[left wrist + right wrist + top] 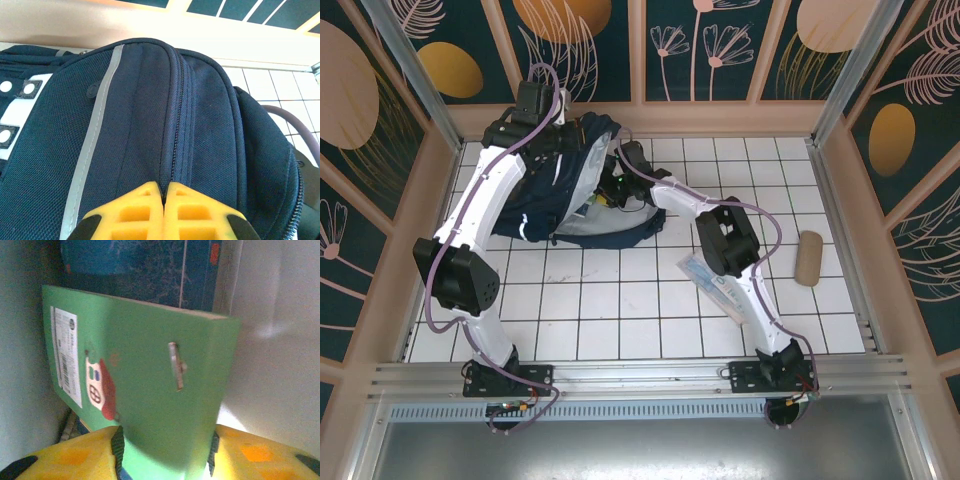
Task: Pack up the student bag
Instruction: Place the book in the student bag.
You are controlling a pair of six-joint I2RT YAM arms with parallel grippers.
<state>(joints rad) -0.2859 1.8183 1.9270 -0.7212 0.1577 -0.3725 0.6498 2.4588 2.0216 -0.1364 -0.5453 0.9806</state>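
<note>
White tiled worktop [620,320]: both arm bases are bolted at its near edge. Under the right forearm lies a flat pale-blue packet [705,275], flat on the tiles. Right of it, well apart, a tan cylinder [809,258] lies on its side near the right wall. Further back, left of centre, the large dark navy fabric student bag [545,205] with pale reflective stripes rests on the worktop, its mouth facing the right arm. The right arm reaches into that mouth. In the right wrist view the right pincer [165,462] is grasping a green book [150,390] with a white barcode label and a small red and white picture. Its yellow fingers [75,455] press either side of the book's near end. Pale lining [280,365] surrounds the green book, and a blue book [135,265] stands just behind it. Farthest back, the left pincer [163,210] is clenched on the student bag's upper ridge. The yellow pads meet beside the zip seam, with a grey stripe [95,130] running to the left.
</note>
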